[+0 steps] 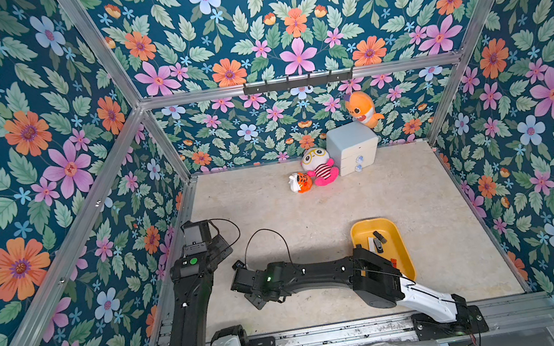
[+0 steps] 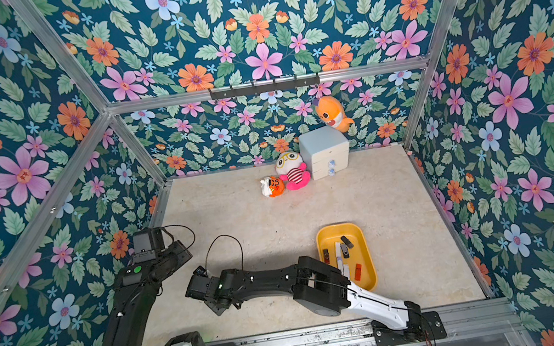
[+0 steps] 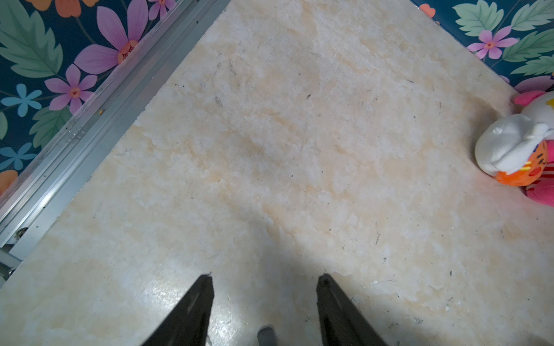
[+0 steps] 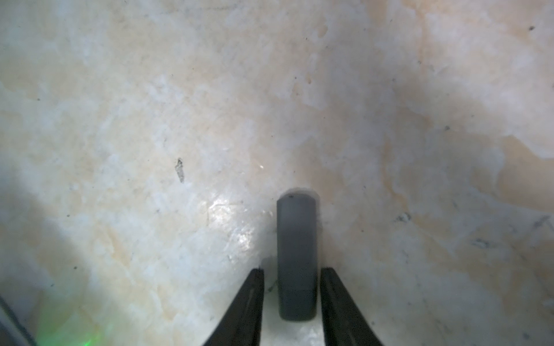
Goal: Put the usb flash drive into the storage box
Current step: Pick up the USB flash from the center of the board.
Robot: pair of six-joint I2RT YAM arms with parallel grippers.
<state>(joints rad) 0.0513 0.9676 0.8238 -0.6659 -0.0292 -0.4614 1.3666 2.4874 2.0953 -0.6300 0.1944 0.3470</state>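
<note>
As right gripper (image 4: 293, 269) straddles drive (image 4: 296, 233) — bare tabletop (image 4: 150, 119) surrounds.

Mottled cream tabletop (image 3: 299, 134) under left gripper (image 3: 265, 277), jaws parted; aluminium rail (image 3: 90, 134) bordering floral wall (image 3: 39, 60); white-capped orange plush (image 3: 512, 149) touching pink plush (image 3: 541, 196).

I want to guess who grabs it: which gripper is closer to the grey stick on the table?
Right. The right gripper straddles the grey stick, one finger on each side. The left gripper hangs open off to the side.
</note>
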